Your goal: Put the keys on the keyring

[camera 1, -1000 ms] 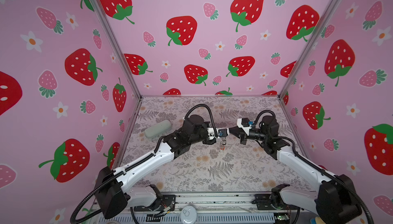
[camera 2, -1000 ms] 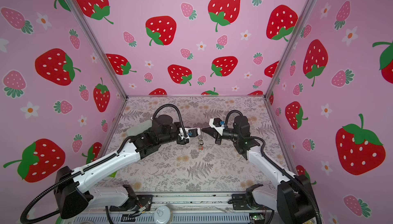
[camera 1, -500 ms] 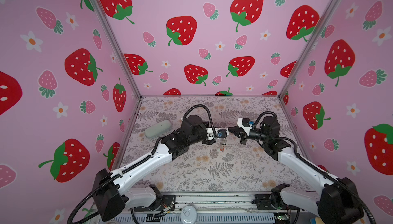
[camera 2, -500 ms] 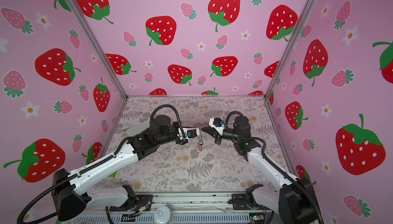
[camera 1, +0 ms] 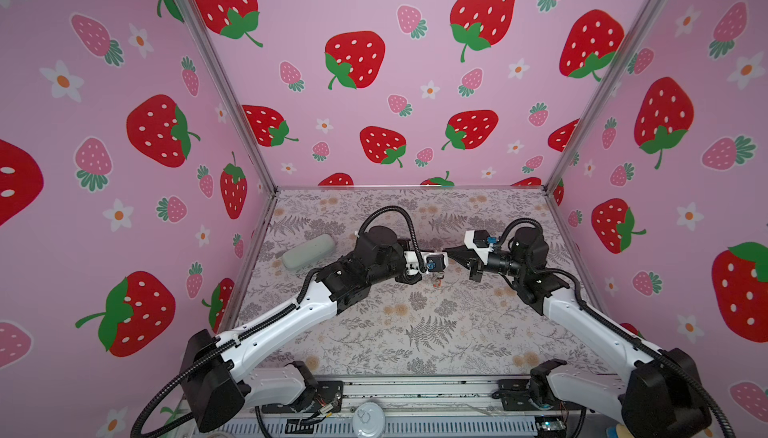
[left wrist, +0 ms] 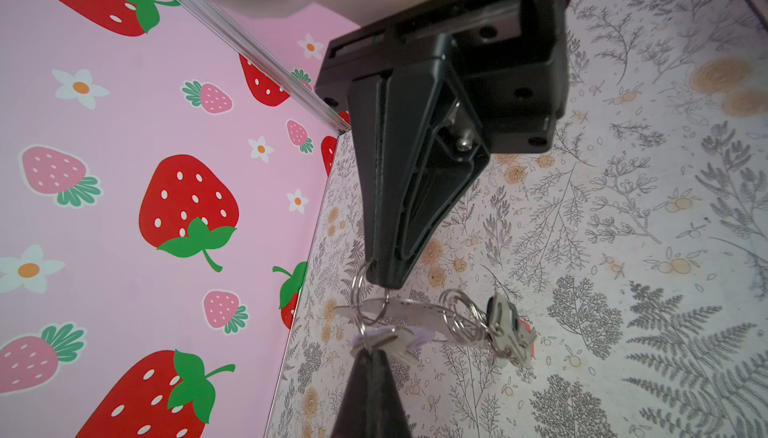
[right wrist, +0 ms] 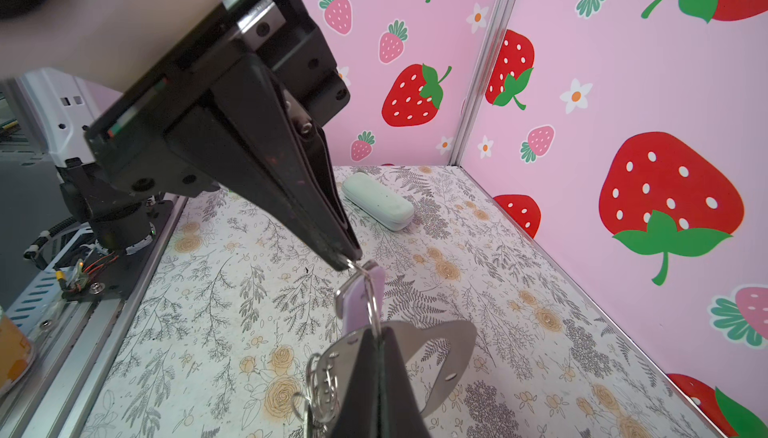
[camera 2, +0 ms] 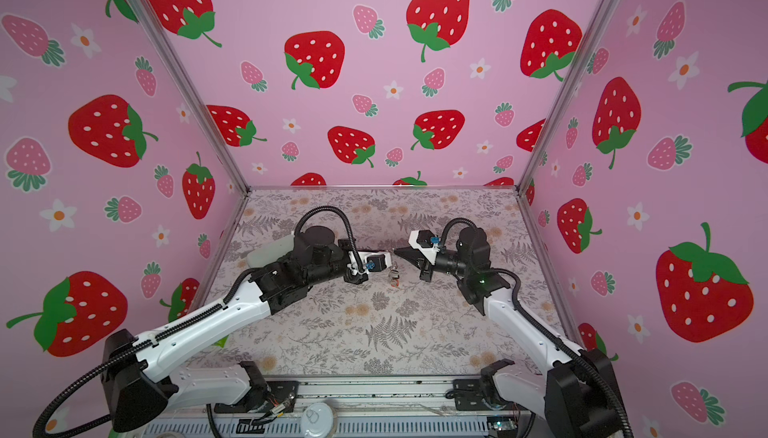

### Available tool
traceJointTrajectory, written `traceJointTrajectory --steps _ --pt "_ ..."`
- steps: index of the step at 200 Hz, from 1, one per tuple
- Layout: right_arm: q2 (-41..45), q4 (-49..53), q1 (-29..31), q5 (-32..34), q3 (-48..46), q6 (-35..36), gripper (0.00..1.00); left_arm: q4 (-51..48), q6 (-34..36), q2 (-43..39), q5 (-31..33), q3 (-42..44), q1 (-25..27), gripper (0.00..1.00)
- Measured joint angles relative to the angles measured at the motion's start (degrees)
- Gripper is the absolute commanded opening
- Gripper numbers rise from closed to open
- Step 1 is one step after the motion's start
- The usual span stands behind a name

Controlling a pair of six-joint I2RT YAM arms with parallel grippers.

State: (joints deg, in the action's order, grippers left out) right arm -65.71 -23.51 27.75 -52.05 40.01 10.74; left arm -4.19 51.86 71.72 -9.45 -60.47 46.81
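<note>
Okay, your left gripper point(right wrist: 350, 259) and right gripper point(left wrist: 383, 280) meet tip to tip over the middle of the table point(camera 1: 415, 340), each pinched shut on the thin loop of the keyring point(right wrist: 449, 344), as far as I can tell. The lilac key point(right wrist: 360, 298) hangs there; more keys point(left wrist: 505, 332) dangle alongside.

Keys point(camera 1: 436, 281): tiny speck in both top views, tag colours unreadable. Case point(camera 2: 269, 248): half hidden behind left arm point(camera 2: 232, 313). Right wrist view: right pincer point(right wrist: 376, 333) cut off by lower edge, covers part of keyring point(right wrist: 446, 342); white housing point(right wrist: 83, 20) upper left blurred.
</note>
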Motion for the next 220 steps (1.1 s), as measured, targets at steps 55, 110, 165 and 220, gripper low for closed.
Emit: traceJointTrajectory --steps 55,110,165,220 --pt "0.00 0.02 0.00 -0.02 0.00 0.00 0.00 -0.42 3.52 0.70 0.09 0.00 0.46 0.00" --pt "0.00 1.31 0.00 -1.40 0.00 2.10 0.00 -1.14 6.49 0.85 0.20 0.00 0.39 0.00" --pt "0.00 5.62 0.00 -1.90 0.15 5.90 0.00 -3.23 6.86 0.85 -1.75 -0.13 -0.66 0.00" --pt "0.00 7.34 0.00 -2.64 1.18 7.15 0.00 -3.98 7.43 0.85 -3.23 -0.63 -0.74 0.00"
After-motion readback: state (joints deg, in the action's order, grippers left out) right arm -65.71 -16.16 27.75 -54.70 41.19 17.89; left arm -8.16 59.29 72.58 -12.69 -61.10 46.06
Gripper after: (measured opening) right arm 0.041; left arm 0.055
